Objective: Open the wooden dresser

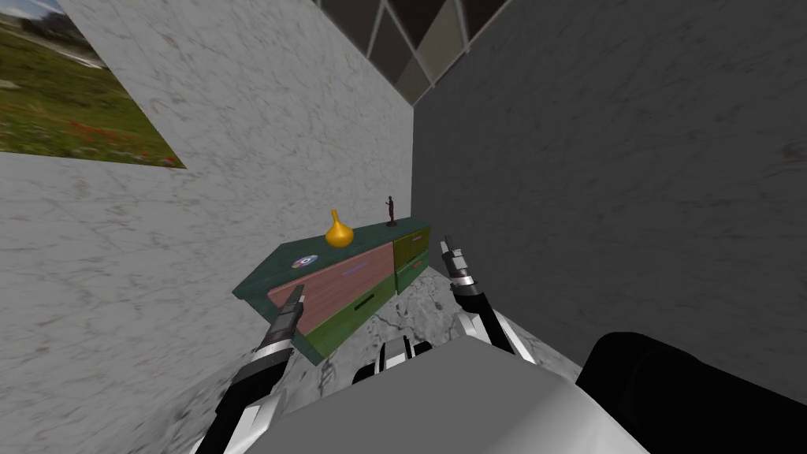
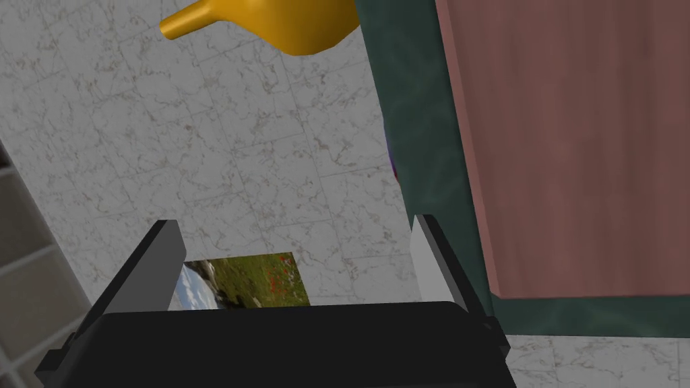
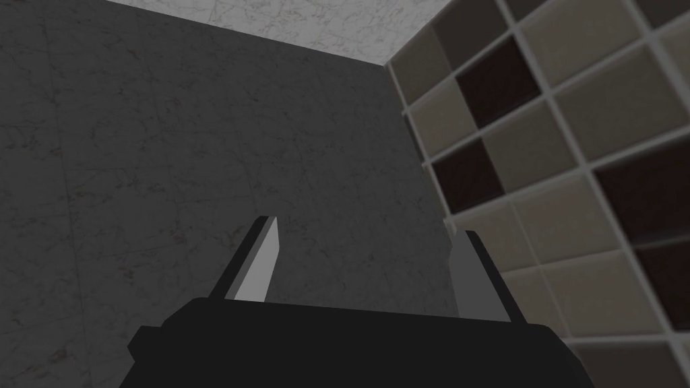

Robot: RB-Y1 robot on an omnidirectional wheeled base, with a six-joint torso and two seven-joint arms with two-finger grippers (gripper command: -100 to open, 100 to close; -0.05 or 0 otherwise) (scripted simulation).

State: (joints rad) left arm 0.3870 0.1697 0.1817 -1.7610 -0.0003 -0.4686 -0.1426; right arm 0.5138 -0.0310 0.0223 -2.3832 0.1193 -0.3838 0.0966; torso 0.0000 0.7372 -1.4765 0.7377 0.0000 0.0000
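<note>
Left gripper (image 1: 297,293) spread wide, empty, just beside dresser (image 1: 339,292) standing in the wall corner; approach step, drawers shut; next, I judge: align fingers on purple handle (image 1: 358,269); right gripper (image 3: 367,236) also wide.

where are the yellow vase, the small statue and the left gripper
yellow vase (image 1: 340,236), head view, on its round belly
small statue (image 1: 390,210), head view, on its upright body
left gripper (image 2: 293,223), left wrist view, midway between its open fingertips
</note>
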